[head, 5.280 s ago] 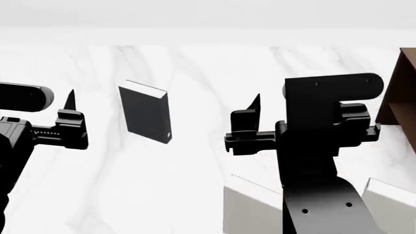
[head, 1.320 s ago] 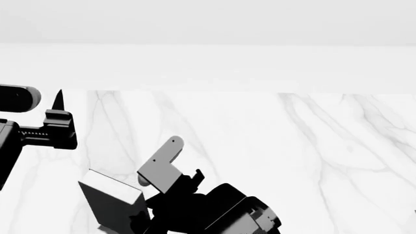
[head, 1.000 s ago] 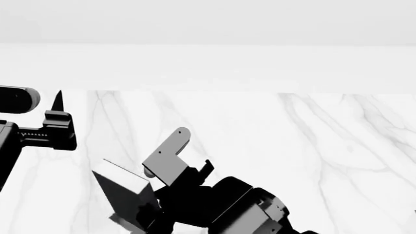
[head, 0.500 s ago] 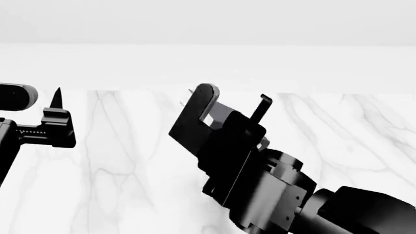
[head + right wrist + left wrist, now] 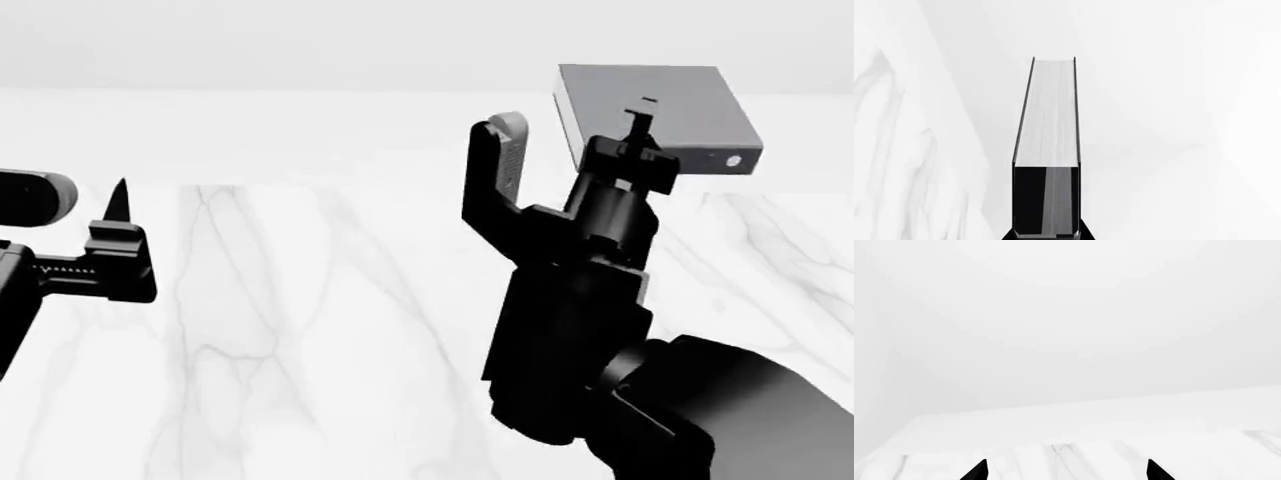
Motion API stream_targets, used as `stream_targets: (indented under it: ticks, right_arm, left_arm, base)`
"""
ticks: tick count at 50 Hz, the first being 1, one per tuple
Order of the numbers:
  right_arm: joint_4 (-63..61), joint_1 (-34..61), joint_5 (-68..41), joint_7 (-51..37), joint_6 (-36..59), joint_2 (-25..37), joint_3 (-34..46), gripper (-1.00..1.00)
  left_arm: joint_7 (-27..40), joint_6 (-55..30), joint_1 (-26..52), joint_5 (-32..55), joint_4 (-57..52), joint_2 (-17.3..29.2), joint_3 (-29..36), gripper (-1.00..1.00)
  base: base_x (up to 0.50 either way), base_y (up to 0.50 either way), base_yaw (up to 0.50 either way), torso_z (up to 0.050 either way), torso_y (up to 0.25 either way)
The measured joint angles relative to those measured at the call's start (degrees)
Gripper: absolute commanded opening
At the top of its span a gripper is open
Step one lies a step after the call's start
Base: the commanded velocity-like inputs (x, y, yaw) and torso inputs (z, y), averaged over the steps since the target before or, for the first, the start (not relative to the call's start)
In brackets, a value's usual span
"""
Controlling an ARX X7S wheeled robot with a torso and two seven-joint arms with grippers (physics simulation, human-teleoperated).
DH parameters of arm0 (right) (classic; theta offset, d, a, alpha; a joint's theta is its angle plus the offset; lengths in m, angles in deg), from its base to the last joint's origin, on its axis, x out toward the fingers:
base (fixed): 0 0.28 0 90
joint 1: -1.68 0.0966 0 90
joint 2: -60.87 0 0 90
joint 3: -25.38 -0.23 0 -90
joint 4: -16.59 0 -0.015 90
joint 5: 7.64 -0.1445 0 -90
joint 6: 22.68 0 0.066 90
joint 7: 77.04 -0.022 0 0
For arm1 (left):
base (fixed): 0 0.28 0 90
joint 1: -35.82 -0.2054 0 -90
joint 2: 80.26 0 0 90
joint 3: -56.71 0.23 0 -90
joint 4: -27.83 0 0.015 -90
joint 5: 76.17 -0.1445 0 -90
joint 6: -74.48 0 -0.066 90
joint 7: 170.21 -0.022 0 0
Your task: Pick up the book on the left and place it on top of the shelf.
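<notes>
The right gripper (image 5: 638, 135) is raised high above the marble tabletop (image 5: 334, 330), its fingers pinching the book (image 5: 657, 118) at one short end. In the head view the book shows a broad grey cover lying roughly flat, well clear of the tabletop. From the right wrist camera its long axis runs straight away from the fingers, white page edge facing the camera. The left gripper (image 5: 1066, 471) hangs over the tabletop with fingers spread, holding nothing.

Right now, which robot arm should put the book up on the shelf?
The right one. Its gripper already holds the book lifted high above the marble table. The left gripper is open, empty and off to the side. The shelf isn't in view.
</notes>
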Motion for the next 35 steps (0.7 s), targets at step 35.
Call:
stream_targets:
  ticks: [35]
  right_arm:
    - [30.42,-3.28,23.13,14.61,7.79,1.79,-28.81,-1.00]
  left_arm:
    - [0.36,0.44,-0.16,0.83,0.01,0.48,0.18,1.00]
  base:
    - [0.00,0.00,0.00,0.000,0.001]
